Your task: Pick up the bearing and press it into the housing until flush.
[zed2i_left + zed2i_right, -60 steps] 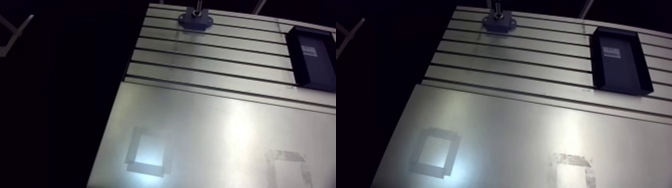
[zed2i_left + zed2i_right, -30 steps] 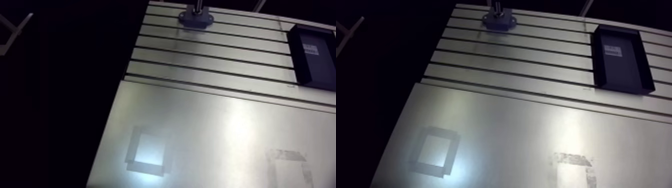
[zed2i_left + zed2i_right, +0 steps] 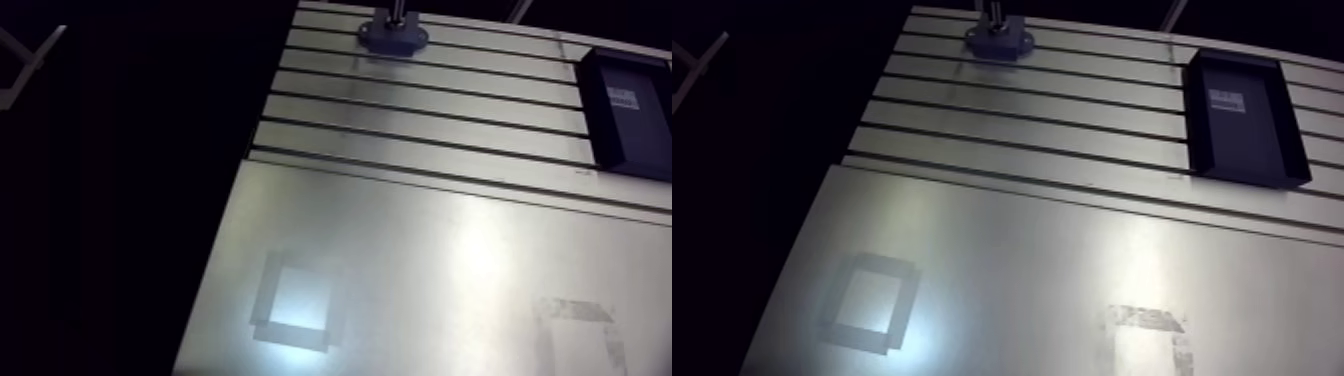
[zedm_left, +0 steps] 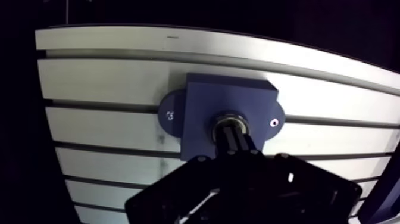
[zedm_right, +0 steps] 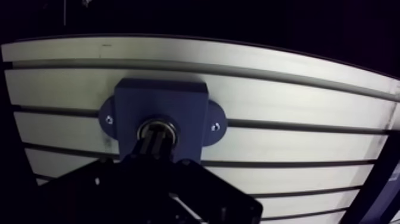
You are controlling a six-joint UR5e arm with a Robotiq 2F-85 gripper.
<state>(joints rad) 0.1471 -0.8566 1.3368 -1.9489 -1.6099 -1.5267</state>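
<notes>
Arm view: blue housing (image 3: 393, 36) on slotted table (image 3: 430, 130), gripper (image 3: 396, 14) directly above housing, black tray (image 3: 628, 110) well apart from housing. Wrist view: bearing (image 4: 232, 121) sits in housing's bore, just under gripper; jaw state unreadable, all dark against the ring. Judged small, stiff, smooth steel, slippery; best held across outer race and pressed squarely.

Silvery bearing (image 4: 231, 118) sits in the blue housing's (image 4: 202, 98) bore.
</notes>
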